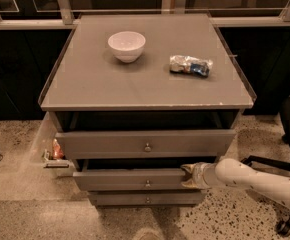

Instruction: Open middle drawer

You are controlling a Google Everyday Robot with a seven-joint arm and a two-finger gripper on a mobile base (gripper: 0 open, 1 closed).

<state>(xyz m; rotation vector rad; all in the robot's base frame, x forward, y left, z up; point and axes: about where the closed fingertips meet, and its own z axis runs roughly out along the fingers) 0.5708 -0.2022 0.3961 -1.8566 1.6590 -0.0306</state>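
Middle drawer: the grey flat front that carries the knob at its centre; it stands a little forward of the front below the knob, with a dark gap showing above it, so you can judge it partly open.
Handling: expect a stiff, rigid box on slides, not fragile. It should take a straight steady pull, and a pull from one end may make it skew and bind.
Where to hold: the knob is small, round and metal, likely slippery. The top lip of the front, right of the knob, gives you a surer hook.
Gripper: at the right end of the drawer front, well to the right of the knob and level with it, touching or just at the front's upper edge. It is apart, not clamped on the lip.
Arm: white, reaching in from the right of the knob.
Top drawer: directly above the knob, the widest front, standing out furthest.
Bottom drawer: just below the knob, the thinnest front, set back.
Cabinet top: high above the knob; it bears a white bowl and a crumpled packet, so pull smoothly.
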